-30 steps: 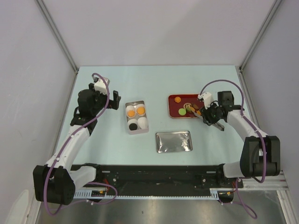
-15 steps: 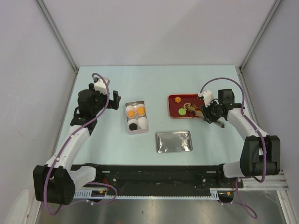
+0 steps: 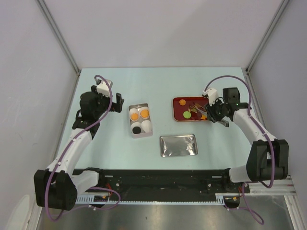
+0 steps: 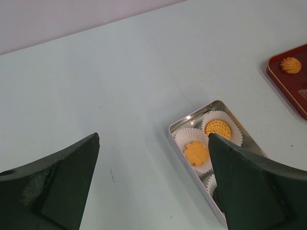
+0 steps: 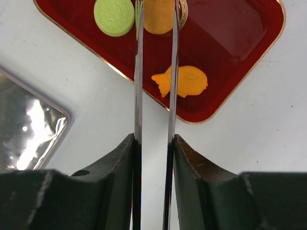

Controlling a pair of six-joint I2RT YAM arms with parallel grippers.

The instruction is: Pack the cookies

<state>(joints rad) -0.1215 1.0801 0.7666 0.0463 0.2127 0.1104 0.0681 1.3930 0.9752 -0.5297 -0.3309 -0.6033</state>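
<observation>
Top external view: since a second ago the right gripper (image 3: 203, 111) has drawn back slightly toward the right edge of the red tray (image 3: 178, 115). Its thin blades have narrowed and now press both sides of a round orange cookie (image 5: 158, 19), near a green cookie (image 5: 114, 17) and a fish-shaped cookie (image 5: 184, 81). The left gripper (image 4: 151, 143) stays spread wide beside the tin (image 4: 176, 130), where more cookies (image 4: 196, 152) sit in paper cups (image 4: 218, 114), on a pale blue-green table (image 3: 158, 81) between plain grey walls (image 3: 158, 28).

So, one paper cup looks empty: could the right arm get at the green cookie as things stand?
Probably yes: the green cookie lies uncovered on the red tray, just beside the right gripper, though its jaws flank an orange cookie.
</observation>
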